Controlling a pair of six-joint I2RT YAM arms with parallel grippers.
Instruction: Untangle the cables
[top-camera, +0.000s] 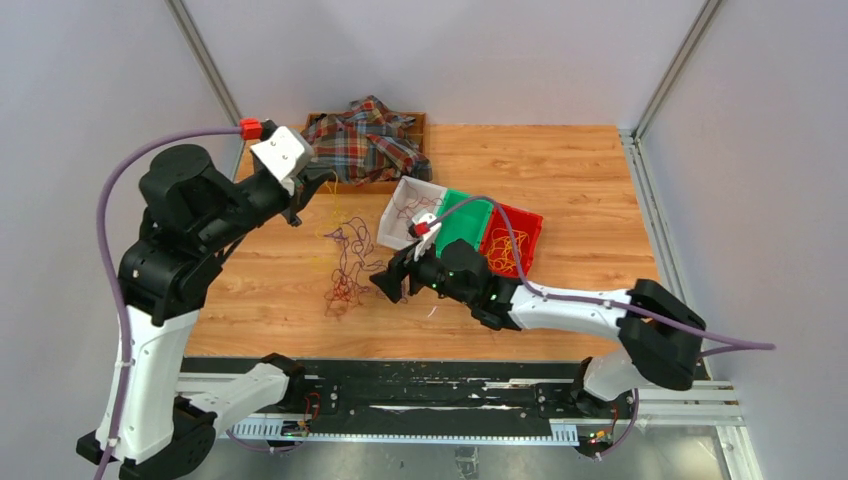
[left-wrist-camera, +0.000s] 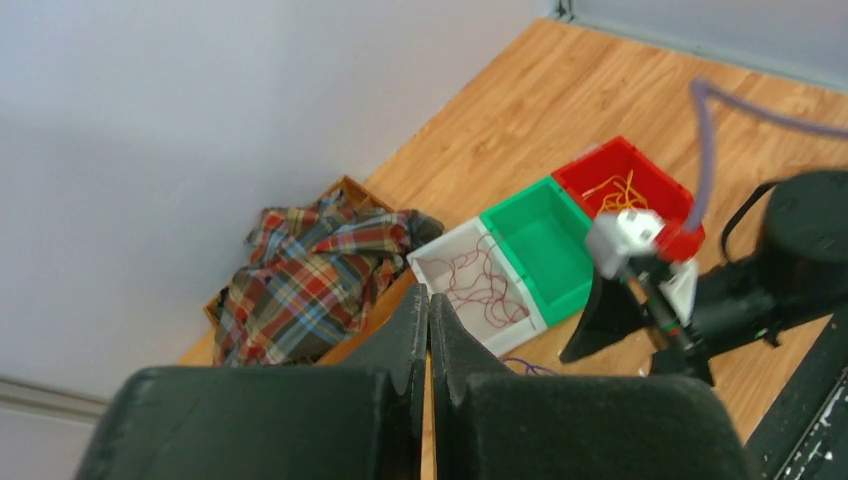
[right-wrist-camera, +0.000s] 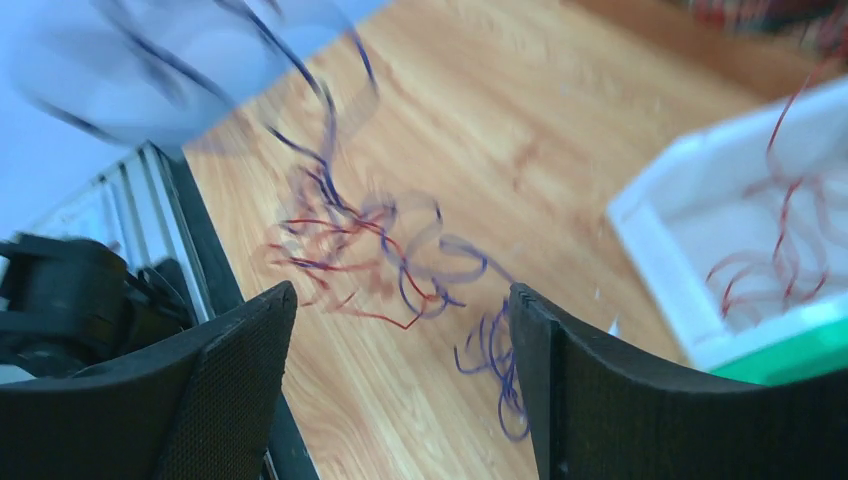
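1. Two claws at work. The left claw (left-wrist-camera: 428, 305) has its fingers pressed tight together and is raised well above the surface (top-camera: 560, 180).
2. From above, a hair-fine yellow strand (top-camera: 322, 235) seems to run from that claw down to the tangle (top-camera: 345, 262) below it. My reading is that it pinches this one strand and holds it high, so the loop draws free of the rest. The wire itself is too fine to show between the fingers in the wrist view.
3. The right claw (right-wrist-camera: 400, 290) is spread wide, holding nothing, raised well above the surface.
4. The cables lie just ahead of the right claw: dark red and blue-purple loops, loose on the wood. Blurred strands also rise out of frame.
5. Judgement: the right claw is placed to pin or take the red-and-blue mass while the left pulls upward.
6. Behind and beside the right claw stand three bins in a row. The white bin (top-camera: 398, 205) holds dark red wires, the green bin (top-camera: 462, 215) is in the middle, and the red bin (top-camera: 530, 232) holds yellow-orange ones. Sorting by colour looks partly done.
7. Risk: the lift may drag the whole tangle rather than the one strand.
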